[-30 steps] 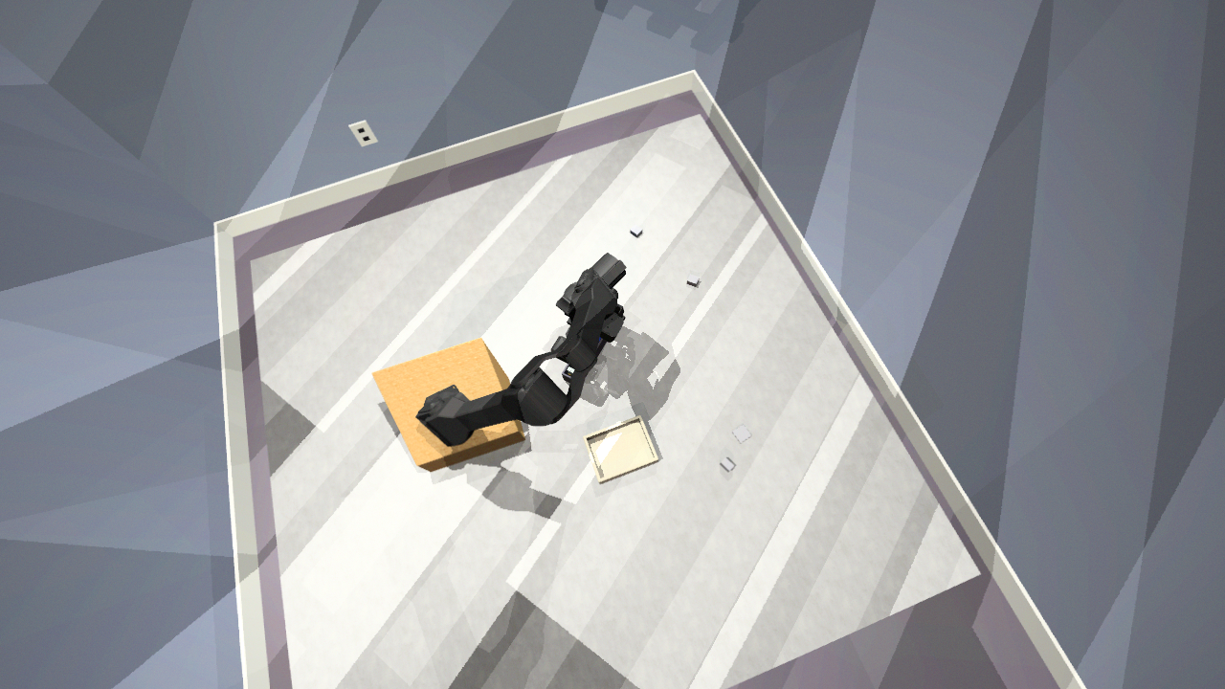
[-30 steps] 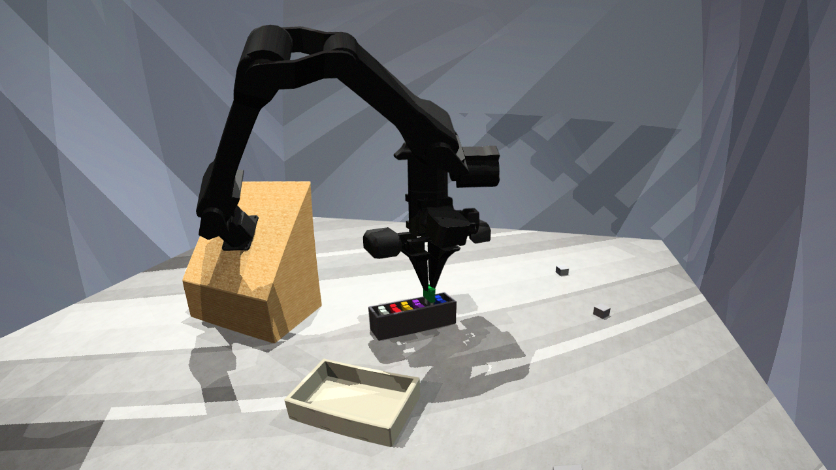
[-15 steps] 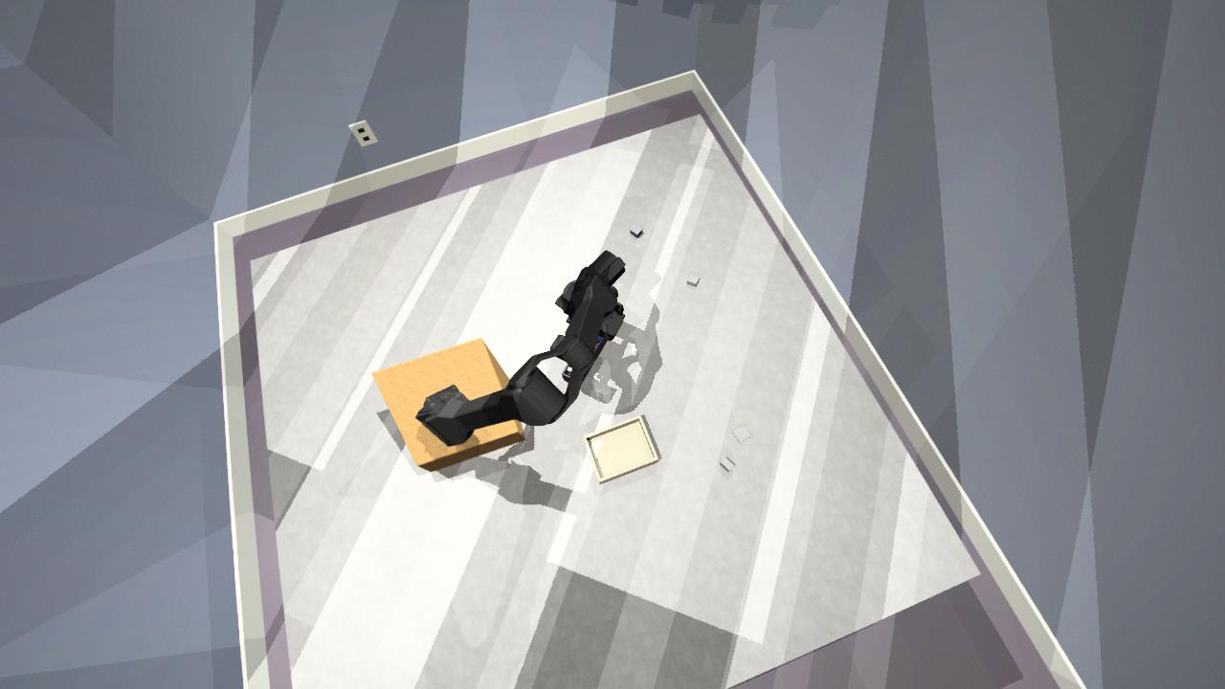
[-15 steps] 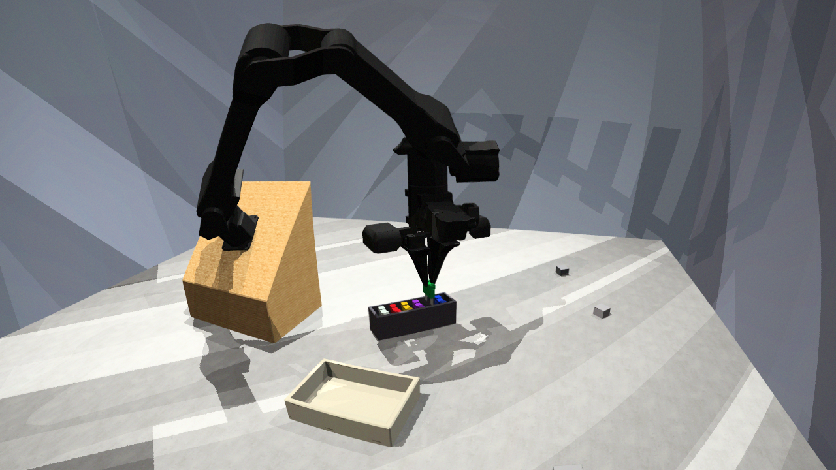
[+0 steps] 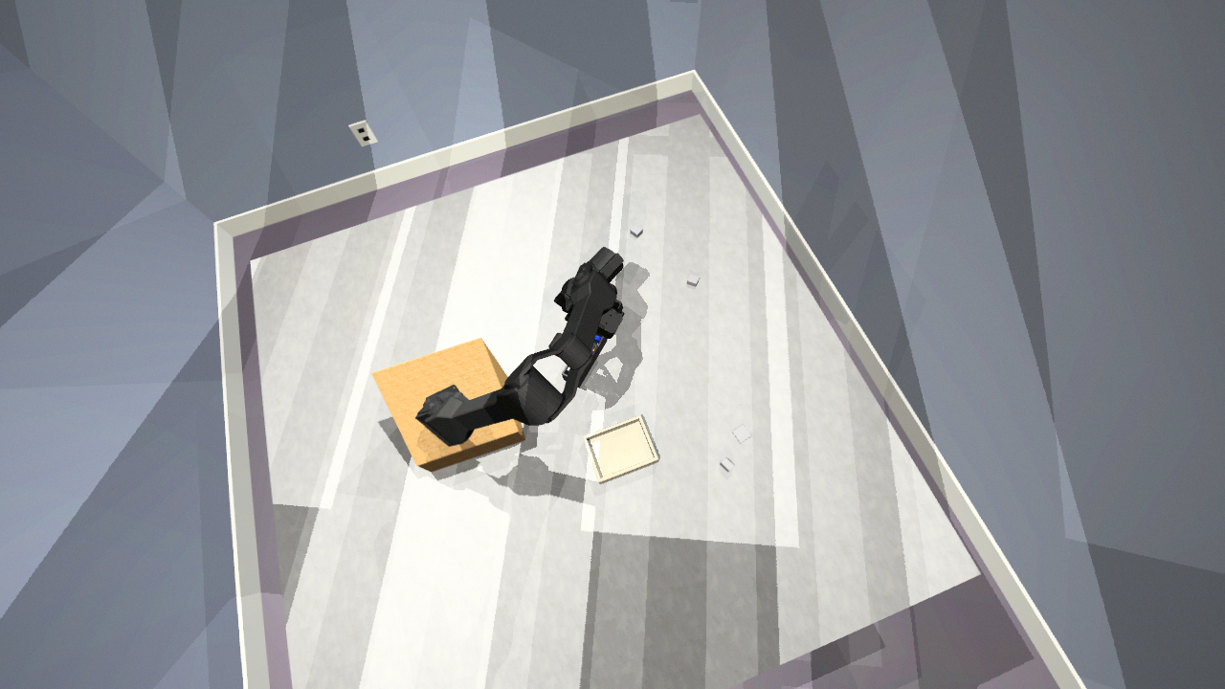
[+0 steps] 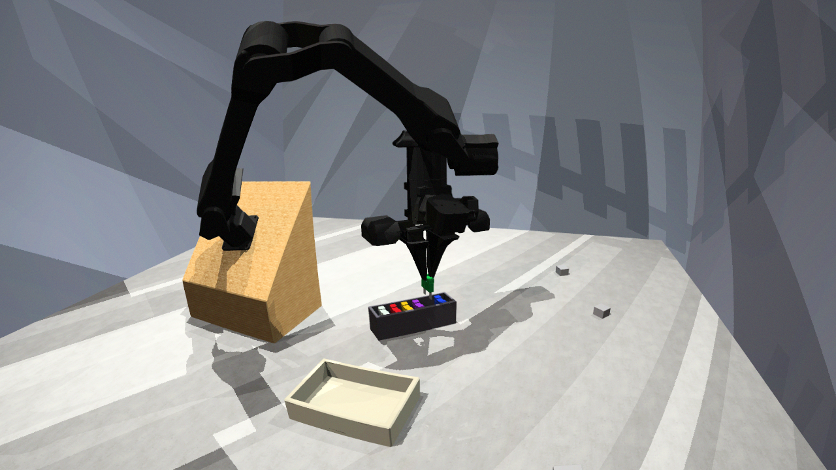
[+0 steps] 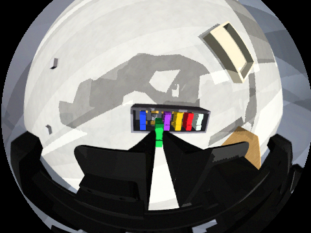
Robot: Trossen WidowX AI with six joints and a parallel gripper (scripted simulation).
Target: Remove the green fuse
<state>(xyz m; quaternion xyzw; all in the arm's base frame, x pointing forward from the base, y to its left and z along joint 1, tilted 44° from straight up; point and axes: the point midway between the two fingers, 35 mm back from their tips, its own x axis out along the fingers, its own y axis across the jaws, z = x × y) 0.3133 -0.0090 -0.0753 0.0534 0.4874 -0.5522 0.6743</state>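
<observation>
While gripper pinches, green fuse (upright) seems unplugged.

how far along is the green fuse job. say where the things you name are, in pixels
Out or nearly out: the green fuse (image 6: 428, 284) (image 7: 159, 133) shows above the fuse block (image 6: 413, 323) (image 7: 133, 120), prongs visible, though whether the tips fully clear it is hard to tell. In hand: the end effector (image 6: 428, 277) (image 7: 158, 134) grips it. Left: carry it to the tray (image 5: 649, 437) (image 6: 353, 431) (image 7: 214, 42), which holds no fuse, and let go.
</observation>
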